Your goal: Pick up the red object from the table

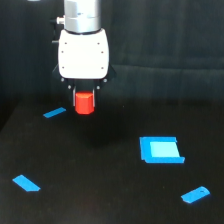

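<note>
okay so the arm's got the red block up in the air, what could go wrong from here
1. The red object hangs below the gripper with most of its body showing, so the hold may be shallow; a jolt could drop it onto the table.
2. If it falls, it could roll off across the bare black surface or strike the small blue strip lying just toward the exterior view's left.
3. The fingers are barely visible here, so grip quality cannot be confirmed.

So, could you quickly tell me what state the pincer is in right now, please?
Pincer: closed on the red object, which is held above the table.
</note>
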Controlling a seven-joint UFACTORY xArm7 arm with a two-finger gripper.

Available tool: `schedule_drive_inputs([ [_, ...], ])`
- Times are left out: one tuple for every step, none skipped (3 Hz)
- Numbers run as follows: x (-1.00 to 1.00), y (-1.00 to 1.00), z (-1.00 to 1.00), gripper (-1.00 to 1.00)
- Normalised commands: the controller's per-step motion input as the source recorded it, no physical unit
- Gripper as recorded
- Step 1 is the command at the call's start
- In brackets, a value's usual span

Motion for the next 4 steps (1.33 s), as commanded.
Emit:
schedule_drive_inputs([
  [0.04,-0.01,0.07,-0.93],
  [-0.05,0.15,0.08,-0.99],
  [0.11,0.03,0.01,-0.92],
  [0.01,0.01,0.11,-0.95],
])
